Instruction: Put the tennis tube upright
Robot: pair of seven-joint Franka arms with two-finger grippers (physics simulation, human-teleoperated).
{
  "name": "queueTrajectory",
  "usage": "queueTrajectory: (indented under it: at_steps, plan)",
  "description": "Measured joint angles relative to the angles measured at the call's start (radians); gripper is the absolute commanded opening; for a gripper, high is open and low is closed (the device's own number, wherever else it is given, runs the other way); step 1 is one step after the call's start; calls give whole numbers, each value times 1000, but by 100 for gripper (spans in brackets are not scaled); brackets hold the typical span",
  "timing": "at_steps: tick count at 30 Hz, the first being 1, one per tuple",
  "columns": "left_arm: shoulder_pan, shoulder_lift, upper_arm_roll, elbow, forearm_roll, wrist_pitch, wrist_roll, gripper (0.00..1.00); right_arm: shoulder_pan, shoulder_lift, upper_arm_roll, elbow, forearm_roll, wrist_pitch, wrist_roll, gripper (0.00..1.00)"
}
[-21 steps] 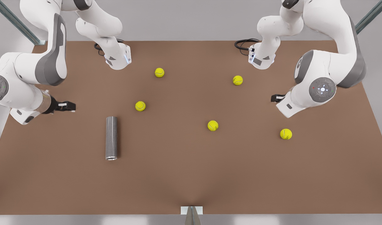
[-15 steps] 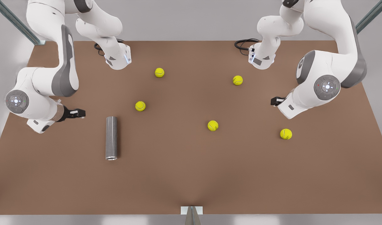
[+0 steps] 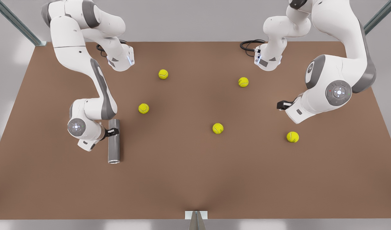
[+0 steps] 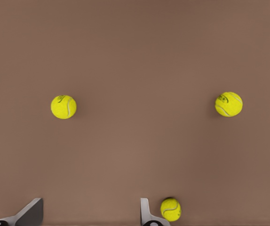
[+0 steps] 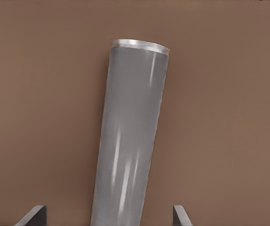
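Note your right gripper point(image 3: 114, 131), fingers spread wide, straddling the lying dark grey metallic tennis tube point(image 3: 114, 141) for grasping; left gripper point(image 3: 281, 105) waits open.

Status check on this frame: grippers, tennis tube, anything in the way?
Right gripper open, fingers straddling the tennis tube. Tube flat on the table. Left gripper open, waiting over tennis balls. Nothing in the way.

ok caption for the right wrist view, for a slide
Right gripper, jaws open, straddling the tennis tube lying flat on the table.
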Motion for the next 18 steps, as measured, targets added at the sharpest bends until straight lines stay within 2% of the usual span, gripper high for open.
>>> queueTrajectory:
  at_steps: [6,18]
  plan:
    - [0,3,0,-3,-5,-2,6,100,-5,92,0,-11,0,91,-17,100]
    - [0,14,2,-14,-6,-13,13,100,-9,134,0,-121,1,244,-44,100]
